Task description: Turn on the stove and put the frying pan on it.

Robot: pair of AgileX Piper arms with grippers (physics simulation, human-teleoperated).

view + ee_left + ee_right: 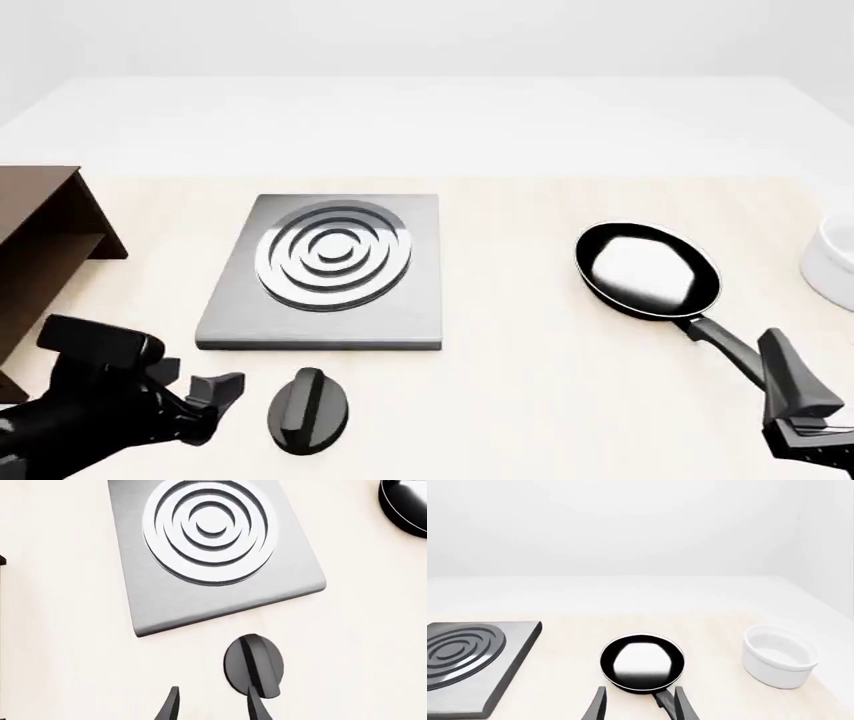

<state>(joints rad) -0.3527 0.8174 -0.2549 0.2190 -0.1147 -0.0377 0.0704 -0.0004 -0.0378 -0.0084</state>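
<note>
On the pale worktop point(534, 400), the stove point(327, 270) sits bare, frying pan point(647, 270) at its 3 o'clock. Both end effectors gape: left point(210, 705) nearing the knob point(308, 410), which needs gripping and turning; right point(639, 705) straddling the handle.

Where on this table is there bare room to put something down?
Bare wood lies between the grey metal stove slab and the round black frying pan, and beyond both toward the far edge. It is tighter near the black oval knob and left gripper, and between pan and white bowl.
</note>
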